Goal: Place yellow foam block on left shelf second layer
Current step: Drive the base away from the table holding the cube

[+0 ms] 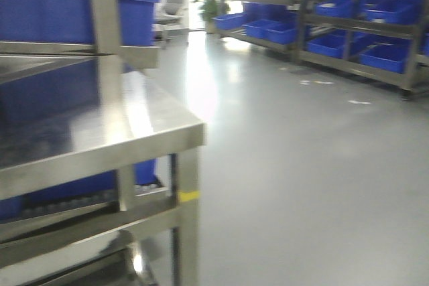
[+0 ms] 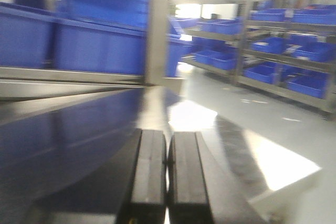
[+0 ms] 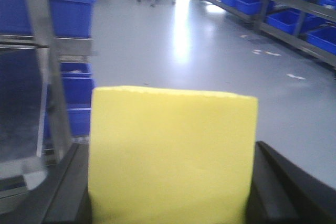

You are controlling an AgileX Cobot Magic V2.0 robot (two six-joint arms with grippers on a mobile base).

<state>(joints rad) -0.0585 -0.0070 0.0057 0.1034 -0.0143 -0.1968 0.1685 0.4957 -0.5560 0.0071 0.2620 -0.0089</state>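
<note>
The yellow foam block (image 3: 173,124) fills the middle of the right wrist view, held above the grey floor. My right gripper (image 3: 169,148) is shut on it, one black finger (image 3: 63,192) on each side. The left steel shelf (image 1: 127,132) shows in the front view as a shiny flat level, with a higher level carrying a blue bin (image 1: 60,11). In the right wrist view the shelf's upright post (image 3: 50,87) stands left of the block. My left gripper (image 2: 167,135) is shut with nothing in it, low over the shelf's shiny steel surface (image 2: 79,129). Neither gripper shows in the front view.
Long racks of blue bins (image 1: 348,25) line the far right wall. An office chair (image 1: 175,1) stands at the back. Grey floor (image 1: 301,185) lies between the shelf and the racks. Yellow tape (image 1: 190,196) marks the shelf's corner leg. Blue bins (image 2: 100,40) sit behind the left gripper.
</note>
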